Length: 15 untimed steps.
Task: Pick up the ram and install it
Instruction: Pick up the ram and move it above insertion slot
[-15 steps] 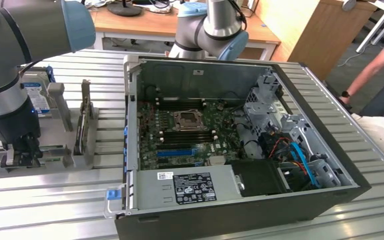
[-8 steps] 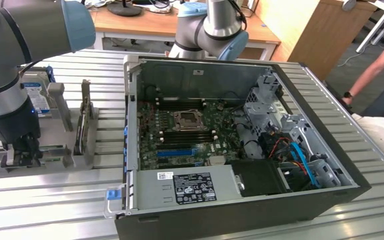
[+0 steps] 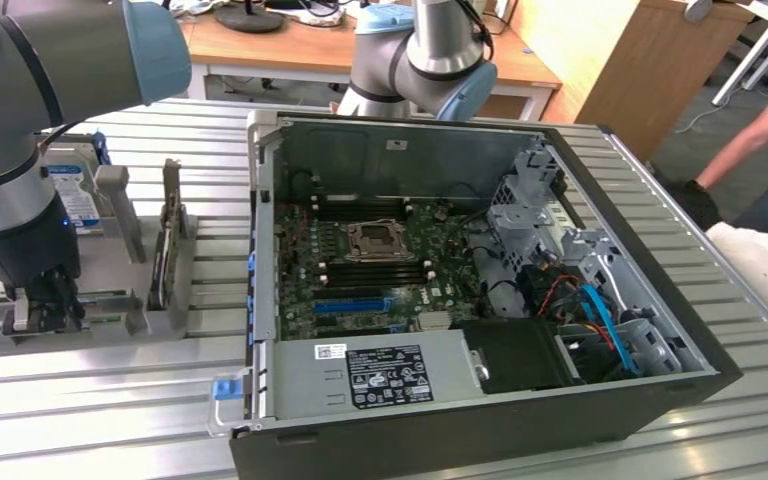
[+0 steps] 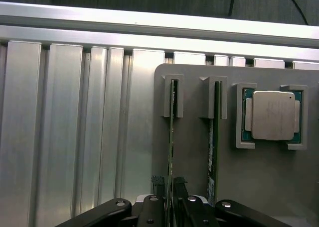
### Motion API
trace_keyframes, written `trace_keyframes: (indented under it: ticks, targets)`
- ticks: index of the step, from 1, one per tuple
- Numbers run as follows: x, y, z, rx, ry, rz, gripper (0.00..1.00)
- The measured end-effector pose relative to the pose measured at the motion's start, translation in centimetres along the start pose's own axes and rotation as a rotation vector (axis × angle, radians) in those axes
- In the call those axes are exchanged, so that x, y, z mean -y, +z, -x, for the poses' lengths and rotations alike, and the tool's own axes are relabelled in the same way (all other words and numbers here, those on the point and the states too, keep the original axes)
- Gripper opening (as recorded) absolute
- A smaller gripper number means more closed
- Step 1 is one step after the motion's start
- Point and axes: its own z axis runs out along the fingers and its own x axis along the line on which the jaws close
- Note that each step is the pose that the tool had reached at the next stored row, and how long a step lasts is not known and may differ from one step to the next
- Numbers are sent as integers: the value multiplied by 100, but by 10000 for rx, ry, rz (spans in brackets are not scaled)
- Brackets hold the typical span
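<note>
Straddling the ram [image 4: 171, 132] with the tool [image 4: 170, 183], released rather than clenched: black fingers [image 4: 155, 209] standing parted on either side of the thin green board, not seen pressing on it. Keeping the ram upright on its long edge in a slot of the flat grey holder [image 4: 194, 157], in the slot nearest the bare slats. Sharing that holder with a second green stick [image 4: 215, 137] in the next slot, just beside and parallel. Beyond it, seating a square silver processor [image 4: 273, 115] in a shallow corner-bracketed pocket, so placing the second stick between ram and processor.

In the exterior view, hanging the tool [image 3: 44, 305] from the grey jointed arm [image 3: 11, 150] at eight o'clock, low over the holder [image 3: 104, 335]. Resting everything on a ribbed aluminium surface [image 3: 91, 420] of long matte slats. Standing close at three o'clock from the tool: an open black computer case [image 3: 491, 430], its metal wall rising between holder and green motherboard [image 3: 357, 290]. Showing inside a square socket [image 3: 373, 240], a silver power supply [image 3: 371, 370] with a black label, and looping blue cables [image 3: 598, 300]. At two o'clock, well apart, a person's dark-gloved hand [image 3: 691, 200]; at twelve o'clock, a wooden desk [image 3: 291, 50].
</note>
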Motion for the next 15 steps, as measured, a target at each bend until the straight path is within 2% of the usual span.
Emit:
trace_keyframes:
  ticks: [12, 15]
  targets:
    - [0, 0, -1, 0, -1, 0, 21]
    - [0, 0, -1, 1, 0, 0, 12]
